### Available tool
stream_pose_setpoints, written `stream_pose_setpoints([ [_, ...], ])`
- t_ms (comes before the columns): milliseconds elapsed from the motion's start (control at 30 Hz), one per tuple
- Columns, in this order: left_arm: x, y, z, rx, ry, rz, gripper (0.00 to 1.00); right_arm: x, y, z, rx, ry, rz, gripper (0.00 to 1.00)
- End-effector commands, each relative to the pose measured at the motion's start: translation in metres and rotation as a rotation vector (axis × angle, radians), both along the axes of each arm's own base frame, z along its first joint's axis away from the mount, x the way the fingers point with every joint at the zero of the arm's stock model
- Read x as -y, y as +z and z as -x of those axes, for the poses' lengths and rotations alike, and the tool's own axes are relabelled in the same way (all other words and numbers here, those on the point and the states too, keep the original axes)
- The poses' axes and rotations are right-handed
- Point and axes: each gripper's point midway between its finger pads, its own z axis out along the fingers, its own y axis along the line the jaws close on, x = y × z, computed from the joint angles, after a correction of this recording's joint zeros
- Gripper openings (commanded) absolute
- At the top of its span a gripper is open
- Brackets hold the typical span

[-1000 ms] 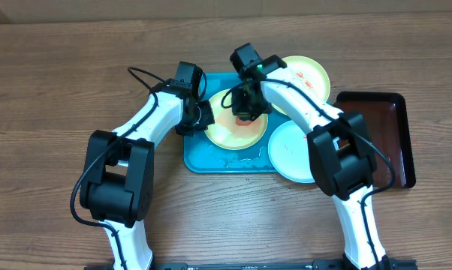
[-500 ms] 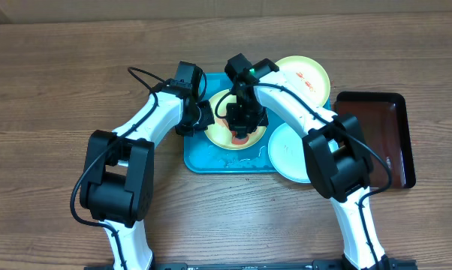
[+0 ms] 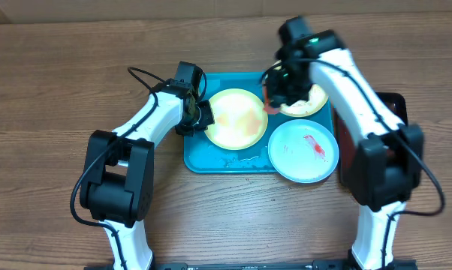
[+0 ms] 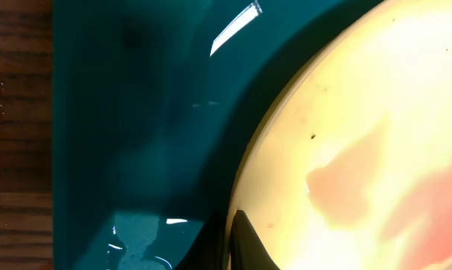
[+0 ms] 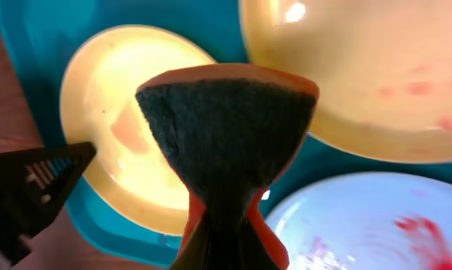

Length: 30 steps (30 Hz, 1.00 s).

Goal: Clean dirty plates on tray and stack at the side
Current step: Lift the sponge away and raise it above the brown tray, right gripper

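Note:
A yellow-green plate (image 3: 236,118) lies in the middle of the turquoise tray (image 3: 197,159), with a faint orange smear on its centre. My left gripper (image 3: 201,116) is shut on its left rim; the left wrist view shows one finger (image 4: 245,244) over that rim (image 4: 286,150). My right gripper (image 3: 275,94) is shut on an orange sponge with a dark scouring face (image 5: 226,135), held above the front edge of the back yellow-green plate (image 3: 310,101), which has red specks (image 5: 361,75). The white-bluish plate (image 3: 303,151) at the tray's front right has a red smear.
A dark brown-black tray (image 3: 397,127) stands to the right of the turquoise tray, partly behind my right arm. A black cable (image 3: 140,75) loops off the left arm. Water streaks (image 3: 237,159) lie on the turquoise tray's front. Brown wooden table all round.
My right gripper has lifted the sponge off the middle plate and moved right and back to the back plate. The middle plate is now uncovered. My left gripper has not moved.

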Motion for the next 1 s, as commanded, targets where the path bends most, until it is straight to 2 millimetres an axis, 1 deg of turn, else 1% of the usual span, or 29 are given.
stream_pose_setpoints([
  [0,-0.005,0.008,0.000,0.017,0.004,-0.008,0.04,0.010,0.040,-0.005,0.093,0.001,-0.025,0.04],
  [167,-0.006,0.010,0.000,0.023,-0.012,-0.014,0.04,0.031,0.066,-0.002,0.136,-0.028,-0.031,0.04],
  [200,-0.006,0.010,0.000,0.024,-0.011,-0.015,0.04,0.033,0.068,-0.002,0.140,-0.030,-0.031,0.04],
  [300,-0.012,0.019,-0.001,0.047,-0.004,-0.044,0.04,0.044,0.080,0.002,0.155,-0.048,-0.031,0.04],
  [567,-0.032,0.055,-0.001,0.126,0.008,-0.146,0.04,0.070,0.090,0.002,0.162,-0.106,-0.028,0.04],
  [700,-0.039,0.067,0.001,0.150,0.005,-0.188,0.04,0.080,0.095,0.002,0.171,-0.130,-0.027,0.04],
  [800,-0.045,0.073,0.002,0.165,0.010,-0.245,0.04,0.086,0.102,0.003,0.190,-0.128,-0.039,0.04],
  [967,-0.045,0.087,0.004,0.199,-0.008,-0.325,0.04,0.102,0.108,0.008,0.182,-0.164,-0.040,0.04],
])
